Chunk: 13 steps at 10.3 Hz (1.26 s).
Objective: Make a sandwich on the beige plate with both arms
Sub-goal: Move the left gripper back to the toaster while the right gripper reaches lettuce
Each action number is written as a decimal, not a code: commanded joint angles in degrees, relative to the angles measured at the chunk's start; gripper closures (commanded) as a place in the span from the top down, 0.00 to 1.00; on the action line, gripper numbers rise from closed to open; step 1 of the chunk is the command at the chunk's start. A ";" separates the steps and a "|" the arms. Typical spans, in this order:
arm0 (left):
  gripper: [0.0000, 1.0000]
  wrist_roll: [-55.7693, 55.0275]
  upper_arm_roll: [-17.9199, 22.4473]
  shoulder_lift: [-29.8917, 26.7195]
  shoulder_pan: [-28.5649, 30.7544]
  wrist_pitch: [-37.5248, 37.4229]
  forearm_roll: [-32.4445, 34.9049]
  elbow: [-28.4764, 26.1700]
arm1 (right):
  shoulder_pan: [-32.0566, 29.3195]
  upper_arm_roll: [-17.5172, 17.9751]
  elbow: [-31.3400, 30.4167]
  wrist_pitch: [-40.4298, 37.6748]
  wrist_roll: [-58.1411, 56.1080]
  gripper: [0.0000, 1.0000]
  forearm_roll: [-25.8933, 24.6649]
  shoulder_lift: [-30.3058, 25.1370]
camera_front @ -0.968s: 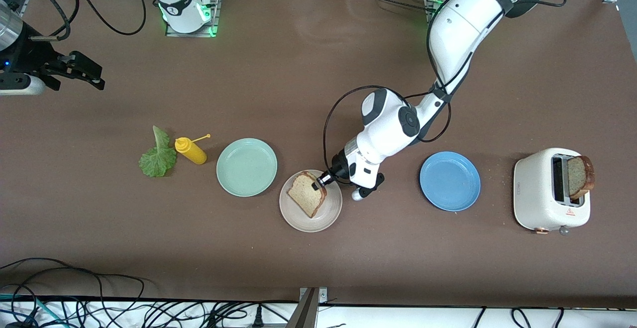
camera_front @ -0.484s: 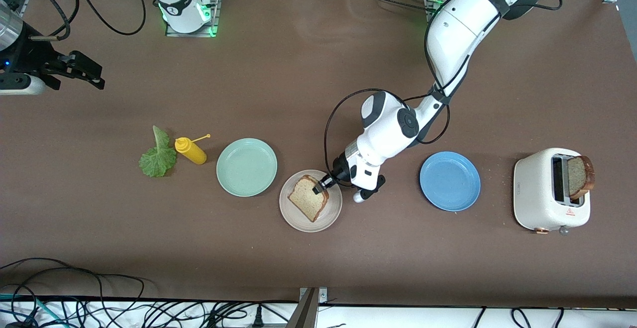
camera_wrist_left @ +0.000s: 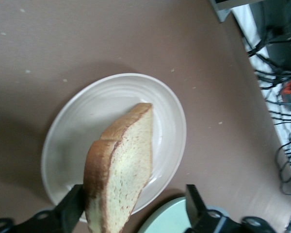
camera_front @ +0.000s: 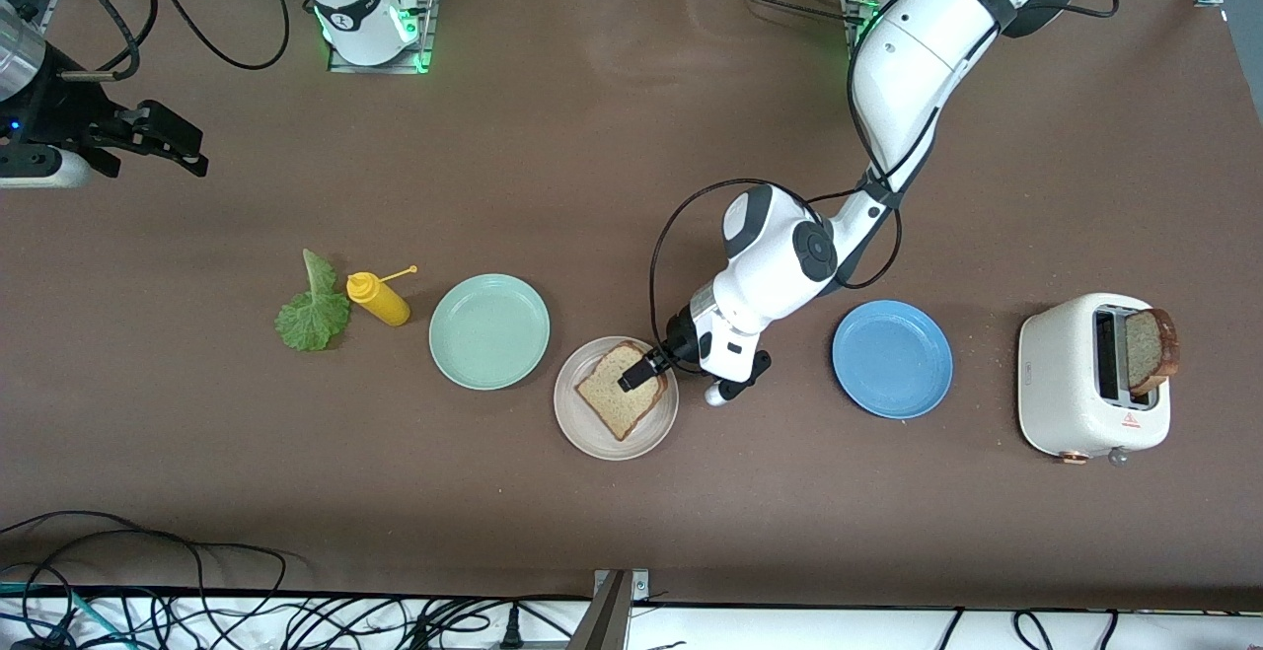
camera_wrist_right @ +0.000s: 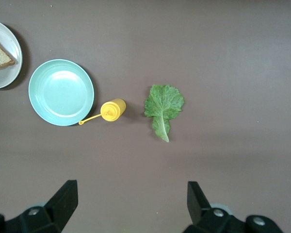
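- Bread slice (camera_front: 621, 392) was seen tilted up over the beige plate (camera_front: 592, 438), between the spread fingers of the left gripper (camera_front: 639, 371).
- Right gripper (camera_front: 170, 144) was held wide open, waiting above the table's right-arm end.

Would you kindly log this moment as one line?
left gripper: jaws open over tan bread slice tilted up over round beige plate | right gripper: open, waiting
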 commanded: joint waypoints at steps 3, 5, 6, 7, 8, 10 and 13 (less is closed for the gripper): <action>1.00 0.12 1.08 -3.44 1.60 -11.92 9.04 -0.26 | 0.04 -0.16 0.97 -1.04 0.64 1.00 -0.24 0.04; 1.00 0.03 1.08 -5.11 3.52 -17.88 13.86 -0.18 | 0.13 -0.07 0.97 -1.04 0.64 1.00 -0.15 0.04; 1.00 0.11 0.99 -6.51 5.45 -20.35 16.50 -0.18 | 0.13 0.02 0.97 -1.04 0.73 1.00 -0.15 0.04; 1.00 0.20 0.99 -8.70 6.86 -23.85 18.61 -0.18 | 0.13 0.02 0.97 -1.04 0.73 1.00 -0.15 0.04; 1.00 0.73 0.90 -10.90 8.79 -27.19 20.89 -0.18 | 0.13 0.02 0.97 -1.04 0.64 1.00 -0.15 0.04; 1.00 8.68 0.99 -15.81 12.39 -34.66 21.71 0.09 | 0.13 0.10 0.97 -1.04 0.73 1.00 -0.15 0.04; 1.00 23.36 1.25 -23.11 18.98 -46.44 21.80 0.26 | 0.13 0.19 0.89 -1.04 1.26 1.00 -0.15 0.04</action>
